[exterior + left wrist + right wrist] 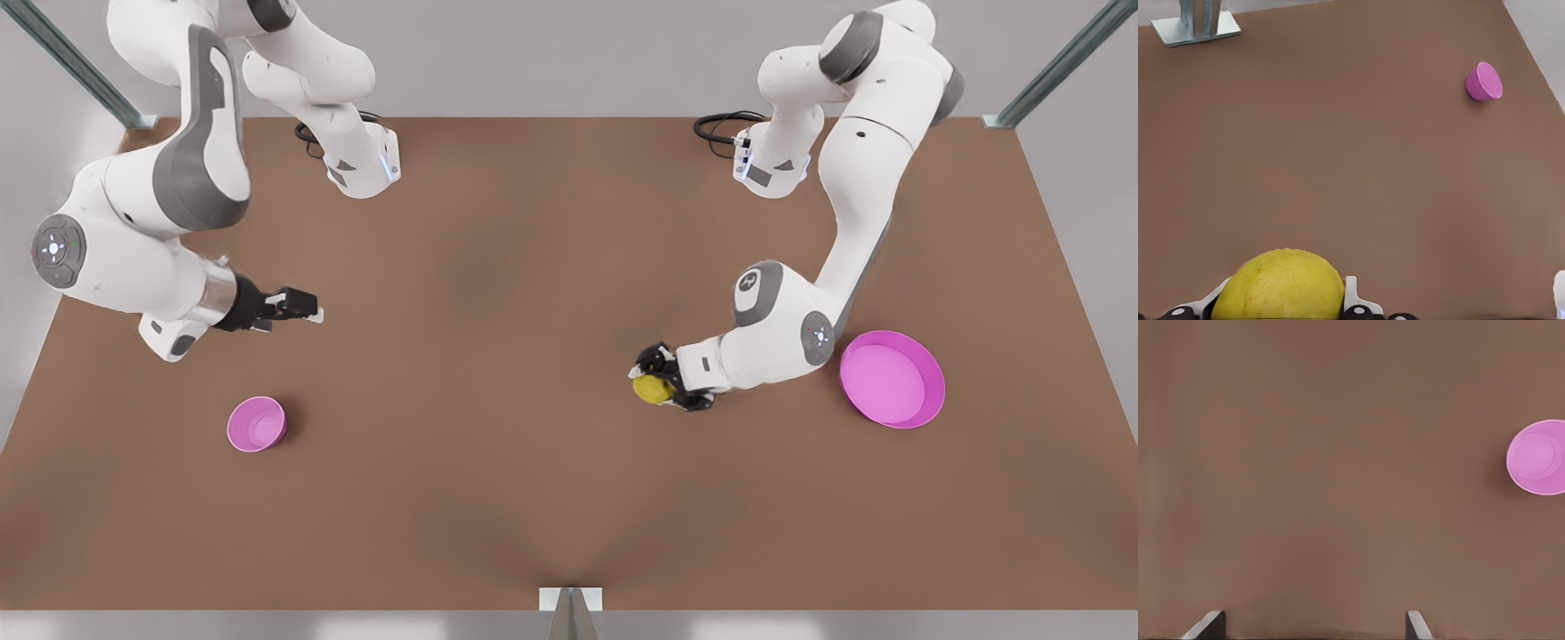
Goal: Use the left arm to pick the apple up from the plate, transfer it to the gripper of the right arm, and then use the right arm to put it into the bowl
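- holding the apple (652, 388) low in its pads, the left gripper (662, 380) could drop it short of the right gripper.
- the right gripper (298, 307) waits wide open, well apart from it, near the bowl (256, 424); a misaligned handover might knock it loose.

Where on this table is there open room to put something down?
The widest bare patch lies mid-table, between the right gripper near the bowl and the left gripper holding the apple. It is tighter around that arm and the plate.

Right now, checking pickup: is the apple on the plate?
Off. The left gripper holds the apple; the plate lies empty.
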Controlling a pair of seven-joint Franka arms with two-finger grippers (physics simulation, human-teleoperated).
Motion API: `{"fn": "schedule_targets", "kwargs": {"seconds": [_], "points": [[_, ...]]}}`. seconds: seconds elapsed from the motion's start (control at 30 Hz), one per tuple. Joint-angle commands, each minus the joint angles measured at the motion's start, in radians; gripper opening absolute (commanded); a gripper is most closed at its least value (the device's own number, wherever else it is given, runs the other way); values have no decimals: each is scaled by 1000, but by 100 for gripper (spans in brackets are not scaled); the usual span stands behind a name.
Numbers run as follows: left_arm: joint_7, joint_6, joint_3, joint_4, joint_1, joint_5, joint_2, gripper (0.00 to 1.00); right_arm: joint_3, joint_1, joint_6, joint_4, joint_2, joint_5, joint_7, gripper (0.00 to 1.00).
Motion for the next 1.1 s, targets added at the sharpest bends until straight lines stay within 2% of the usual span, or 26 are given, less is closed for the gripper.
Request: {"fn": "schedule_targets", "kwargs": {"seconds": [0.0, 0.03, 0.1, 0.17, 0.2, 0.23, 0.3, 0.5, 0.53, 0.57, 0.63, 0.9, 1.07], "points": [[682, 151, -12, 46, -72, -303, 51, 73, -1, -39, 62, 1, 80, 371, -1, 100], [814, 191, -14, 98, -107, -369, 94, 72, 7, -42, 132, 2, 114, 455, -18, 100], [1057, 196, -57, 194, -136, -539, 171, 69, 13, -32, 149, 53, 206, 662, -76, 100], [1317, 197, -84, 246, -166, -657, 206, 59, 16, -29, 178, 21, 266, 712, -254, 100], [1531, 196, -121, 261, -164, -737, 262, 59, 22, -26, 198, -2, 281, 785, -318, 100], [1702, 194, -130, 261, -164, -840, 277, 59, 38, -26, 224, -2, 298, 793, -343, 100], [1894, 191, -173, 263, -162, -917, 326, 59, 127, -23, 338, 4, 331, 795, -366, 100], [2000, 194, -167, 341, -167, -915, 383, 59, 162, -32, 347, -53, 361, 848, -528, 100], [2003, 194, -167, 349, -170, -915, 384, 59, 165, -32, 382, -94, 329, 848, -528, 100], [2004, 194, -167, 352, -170, -915, 384, 59, 225, -46, 496, -171, 281, 862, -528, 100], [2004, 197, -166, 369, -176, -915, 392, 59, 242, -52, 520, -209, 259, 899, -530, 100], [2004, 237, -152, 388, -205, -915, 421, 59, 271, -26, 603, -206, 278, 1023, -584, 100], [2006, 237, -152, 388, -210, -915, 426, 59, 305, -22, 658, -205, 279, 1026, -596, 100]]}}
